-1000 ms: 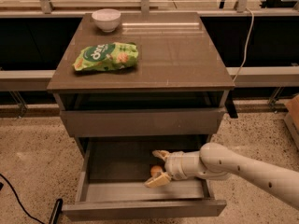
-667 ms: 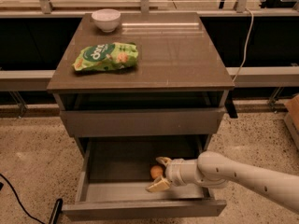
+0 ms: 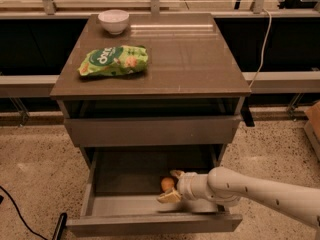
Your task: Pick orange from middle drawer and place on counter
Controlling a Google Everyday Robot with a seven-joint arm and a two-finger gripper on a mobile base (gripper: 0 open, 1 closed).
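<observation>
The middle drawer (image 3: pixel 150 223) is pulled open below the shut top drawer. The orange (image 3: pixel 167 184) lies inside it, toward the right of the middle. My gripper (image 3: pixel 172 186) reaches into the drawer from the right on a white arm. Its fingers are spread, one behind the orange and one in front of it, with the fruit between them. The counter (image 3: pixel 190 59) is the glossy grey-brown top of the cabinet.
A green snack bag (image 3: pixel 114 60) lies on the left of the counter. A white bowl (image 3: pixel 113 21) stands at its back left corner. A black cable (image 3: pixel 20 214) runs over the floor at the left. A cardboard box edge (image 3: pixel 314 121) shows at the far right.
My gripper has moved down in the drawer, and its fingers are still around the orange. The orange has not visibly moved.
</observation>
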